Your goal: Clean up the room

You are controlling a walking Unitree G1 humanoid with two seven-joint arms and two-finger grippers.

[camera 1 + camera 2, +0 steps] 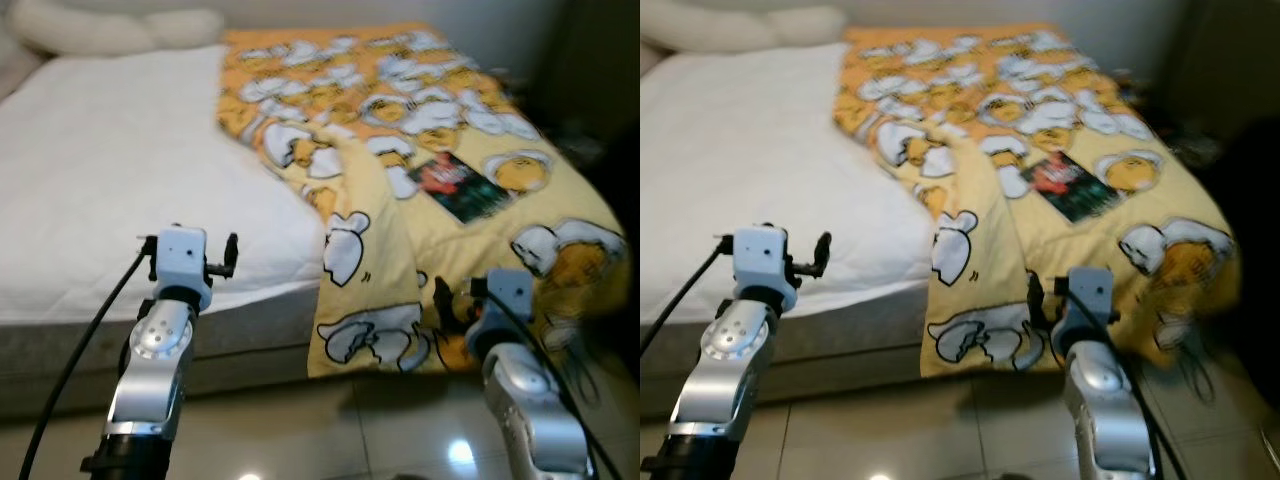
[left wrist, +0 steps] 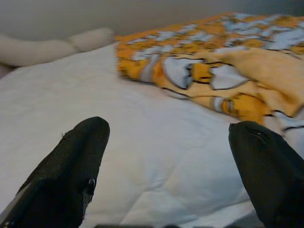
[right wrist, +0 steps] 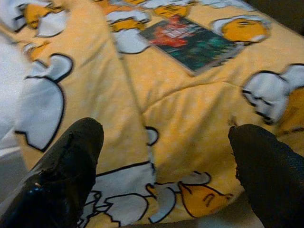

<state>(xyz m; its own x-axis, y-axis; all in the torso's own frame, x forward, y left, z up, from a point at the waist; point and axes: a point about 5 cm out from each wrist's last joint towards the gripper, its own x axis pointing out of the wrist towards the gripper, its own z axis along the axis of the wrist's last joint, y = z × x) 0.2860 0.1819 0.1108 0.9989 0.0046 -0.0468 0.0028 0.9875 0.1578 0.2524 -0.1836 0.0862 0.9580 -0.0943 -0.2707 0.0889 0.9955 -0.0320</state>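
A yellow cartoon-print blanket [image 1: 400,150] lies rumpled over the right half of a bed with a white mattress cover [image 1: 110,190]; one corner hangs over the foot edge. A dark book [image 1: 460,185] rests flat on the blanket, also seen as the book [image 3: 192,42] ahead of the right fingers. My left gripper [image 2: 168,156] is open, raised at the foot edge over the white cover. My right gripper [image 3: 166,156] is open, held low before the hanging blanket corner. Nothing is between either pair of fingers.
A long white pillow [image 1: 110,25] lies along the head of the bed. The grey bed base [image 1: 250,345] fronts me, with glossy tiled floor [image 1: 330,430] below. Dark, indistinct clutter [image 1: 590,150] sits to the right of the bed.
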